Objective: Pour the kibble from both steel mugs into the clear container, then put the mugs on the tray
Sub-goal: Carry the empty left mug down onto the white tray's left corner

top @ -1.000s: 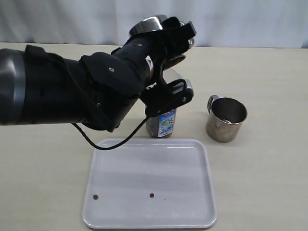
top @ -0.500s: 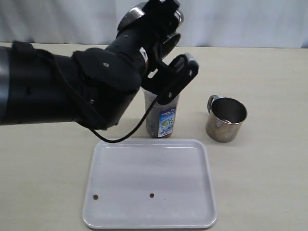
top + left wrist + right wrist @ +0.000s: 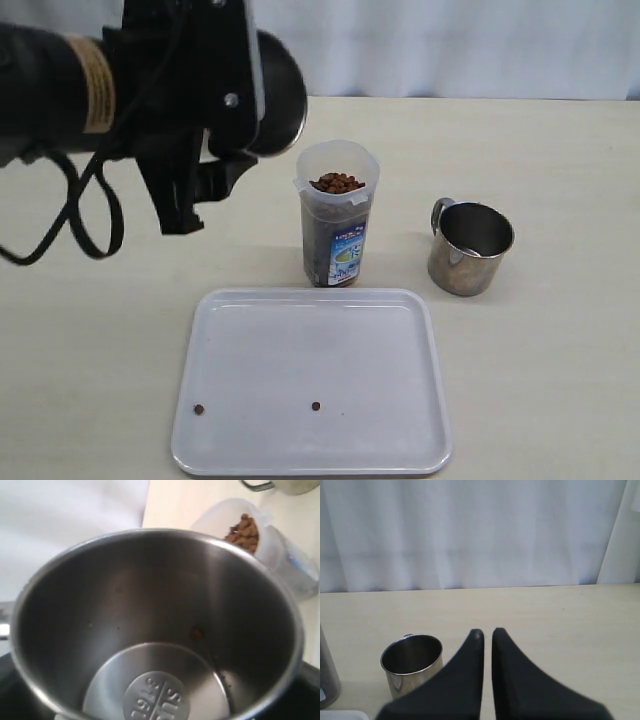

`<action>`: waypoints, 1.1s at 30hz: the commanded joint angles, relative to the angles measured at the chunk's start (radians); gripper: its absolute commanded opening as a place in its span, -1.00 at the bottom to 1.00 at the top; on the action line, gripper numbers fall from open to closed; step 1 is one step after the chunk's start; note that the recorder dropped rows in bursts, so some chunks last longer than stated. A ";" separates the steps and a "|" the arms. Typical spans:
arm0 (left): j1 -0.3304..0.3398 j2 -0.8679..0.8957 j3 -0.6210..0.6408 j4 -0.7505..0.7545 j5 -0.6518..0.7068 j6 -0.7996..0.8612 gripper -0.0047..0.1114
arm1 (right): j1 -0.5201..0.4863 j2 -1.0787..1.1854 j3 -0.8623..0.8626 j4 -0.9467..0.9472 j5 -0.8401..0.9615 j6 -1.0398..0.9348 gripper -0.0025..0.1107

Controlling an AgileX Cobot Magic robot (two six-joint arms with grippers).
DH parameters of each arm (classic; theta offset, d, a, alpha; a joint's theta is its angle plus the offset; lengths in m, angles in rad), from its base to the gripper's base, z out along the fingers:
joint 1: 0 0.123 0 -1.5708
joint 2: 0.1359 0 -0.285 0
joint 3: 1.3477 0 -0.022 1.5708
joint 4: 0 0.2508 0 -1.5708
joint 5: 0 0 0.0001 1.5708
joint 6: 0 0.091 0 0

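Tabletop, steel mug aloft (nearly empty), clear container holding kibble

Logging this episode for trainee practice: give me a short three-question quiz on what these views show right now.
1. True or false: loose kibble lies on the tray.
2. The standing mug is: A on the tray; B on the table beside the clear container; C stacked on the clear container.
3. Which arm holds the raised mug?
Key: 1 true; 2 B; 3 the left arm.
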 commanded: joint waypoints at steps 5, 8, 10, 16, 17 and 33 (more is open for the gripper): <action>0.162 -0.020 0.289 -0.382 -0.434 0.009 -0.92 | 0.003 -0.004 0.004 -0.007 -0.001 -0.003 -0.87; 0.281 0.018 0.360 -0.075 -0.689 -0.510 -0.92 | 0.003 -0.004 0.004 -0.007 -0.001 -0.003 -0.87; 0.367 0.042 0.364 0.302 -0.856 -0.835 -0.92 | 0.003 -0.004 0.004 -0.007 -0.001 -0.003 -0.87; 0.686 0.199 0.334 0.904 -1.387 -1.166 -0.92 | 0.003 -0.004 0.004 -0.007 -0.001 -0.003 -0.87; 0.701 0.228 0.334 0.922 -1.385 -1.152 -0.92 | 0.003 -0.004 0.004 -0.007 -0.001 -0.003 -0.87; 0.682 0.668 0.178 1.022 -1.438 -0.759 -0.92 | 0.003 -0.004 0.004 -0.007 -0.001 -0.003 -0.87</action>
